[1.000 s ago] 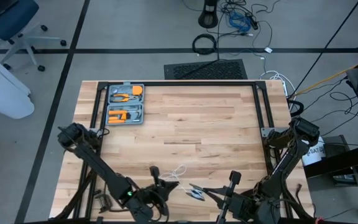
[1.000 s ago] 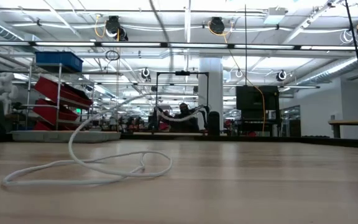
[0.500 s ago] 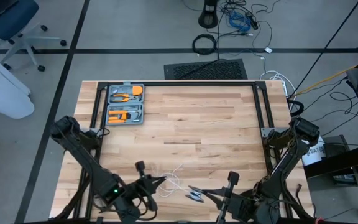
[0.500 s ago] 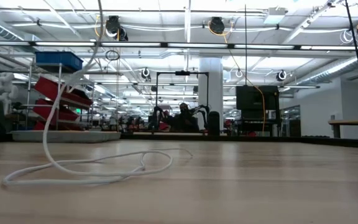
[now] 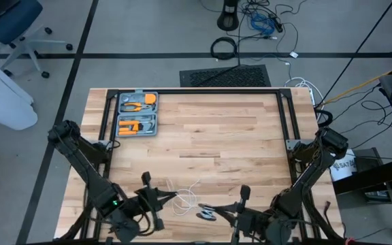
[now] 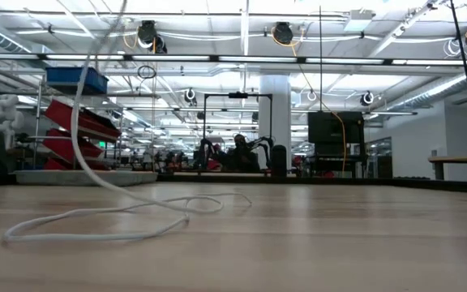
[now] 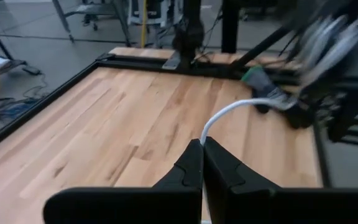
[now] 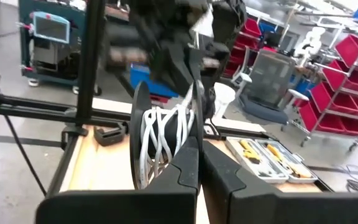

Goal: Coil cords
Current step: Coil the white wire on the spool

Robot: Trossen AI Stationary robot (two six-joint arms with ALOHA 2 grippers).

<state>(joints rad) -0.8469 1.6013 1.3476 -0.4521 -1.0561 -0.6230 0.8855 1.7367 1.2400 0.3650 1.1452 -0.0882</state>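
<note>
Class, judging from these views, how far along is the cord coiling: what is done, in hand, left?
Done: several white turns sit on the reel, gripped by the right gripper. In hand: the left gripper pinches the white cord. Left: loose cord on the table.

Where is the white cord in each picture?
High view: the white cord lies loose near the table's front edge, between the two arms.
Low view: it loops across the tabletop at the left and rises out of the top.
Left wrist view: it arcs away from the shut left pincer, pinched there.
Right wrist view: it is wound on the reel held by the shut right pincer.
Shared landmark: the grey tool case.
</note>
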